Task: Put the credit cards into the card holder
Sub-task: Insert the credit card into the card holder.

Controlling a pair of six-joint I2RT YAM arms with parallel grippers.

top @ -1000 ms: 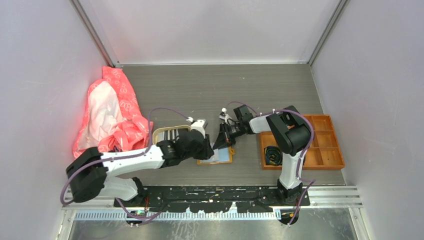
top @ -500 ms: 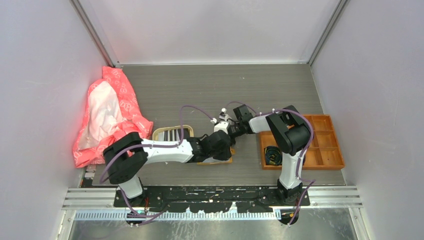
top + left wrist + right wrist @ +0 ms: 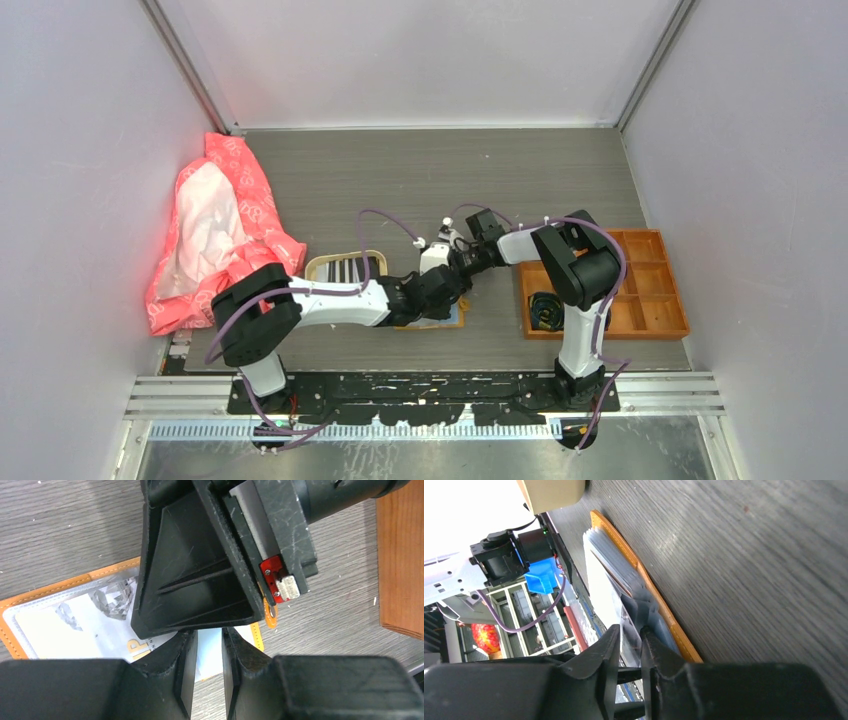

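The mustard-orange card holder (image 3: 452,320) lies open on the table between both arms. A white credit card (image 3: 75,625) lies in its clear pocket, inside the orange stitched rim (image 3: 50,592). My left gripper (image 3: 440,290) hovers low over the holder's right end. Its jaws (image 3: 210,632) are a narrow gap apart, with pale card and table showing through. My right gripper (image 3: 462,268) meets it from the far side. The right gripper (image 3: 630,630) is slightly parted around the clear pocket's edge, beside the holder's rim (image 3: 649,587). More striped credit cards (image 3: 345,268) lie in the beige tray (image 3: 318,268).
An orange compartmented box (image 3: 650,290) with a black coil (image 3: 545,305) stands at the right, its edge close to my left wrist (image 3: 400,555). A crumpled pink bag (image 3: 220,225) fills the left side. Grey walls close in all round.
My left arm shifted a little right over the card holder, then settled slightly lower over it. The right gripper has stayed at the holder's far edge.
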